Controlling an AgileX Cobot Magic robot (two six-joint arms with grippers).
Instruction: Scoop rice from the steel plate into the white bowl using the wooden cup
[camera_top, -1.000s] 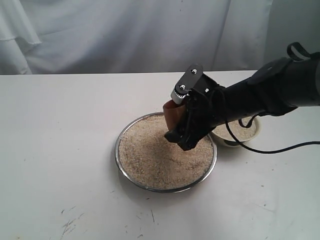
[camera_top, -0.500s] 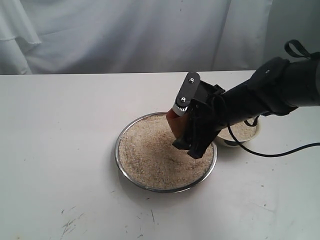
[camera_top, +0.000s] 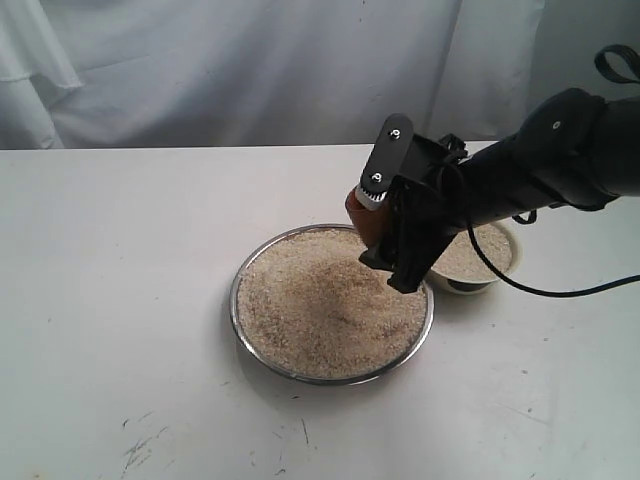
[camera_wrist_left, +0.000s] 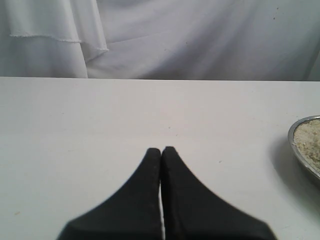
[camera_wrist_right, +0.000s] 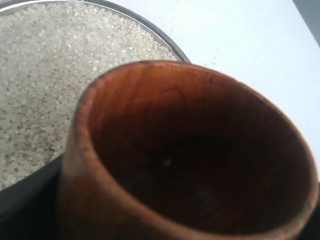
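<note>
The steel plate (camera_top: 238, 312) lies mid-table, heaped with rice (camera_top: 320, 305). My right gripper (camera_top: 385, 218) is shut on the wooden cup (camera_top: 357, 214), holding it tilted just above the plate's far right rim. In the right wrist view the wooden cup (camera_wrist_right: 190, 150) fills the frame, its dark inside holding only a single grain, with the rice (camera_wrist_right: 45, 75) and the plate's rim (camera_wrist_right: 150, 27) beyond it. The white bowl (camera_top: 503, 262) stands to the right of the plate, partly behind the arm, with rice in it. My left gripper (camera_wrist_left: 161, 150) is shut on nothing, over bare table well away from the plate.
The white table (camera_top: 120, 260) runs wide around the plate, with faint scuff marks near its front edge. A white cloth backdrop (camera_top: 250, 70) hangs behind. A black cable (camera_top: 560, 293) droops from the right arm in front of the bowl.
The right gripper has lifted the cup up out of the rice and carried it toward the plate's far right rim, nearer the bowl.
</note>
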